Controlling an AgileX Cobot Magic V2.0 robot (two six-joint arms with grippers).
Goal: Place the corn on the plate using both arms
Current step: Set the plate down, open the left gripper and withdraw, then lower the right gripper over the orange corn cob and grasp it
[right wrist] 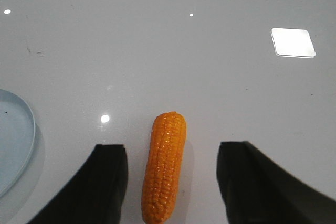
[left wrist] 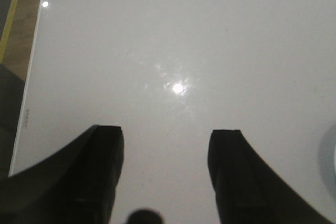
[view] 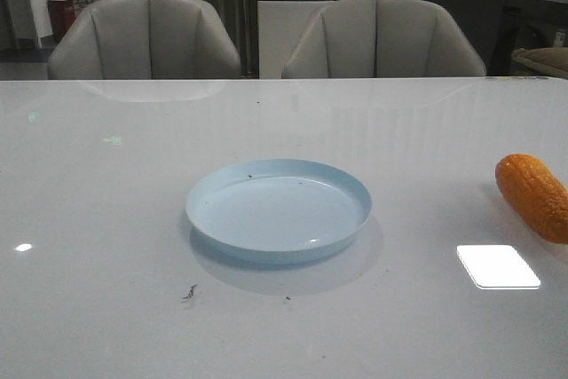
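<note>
Orange corn (right wrist: 164,167) lies on the table, well below the right end effector's (right wrist: 172,182) spread fingers; the left end effector (left wrist: 165,174) is also spread, over bare table (left wrist: 184,40).

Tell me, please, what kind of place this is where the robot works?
Probably an office or showroom lounge, not a home kitchen. A large glossy white table holds a round pale blue plate and an orange-yellow corn cob; two grey upholstered armchairs stand behind it, with shelving and a counter further back.
</note>
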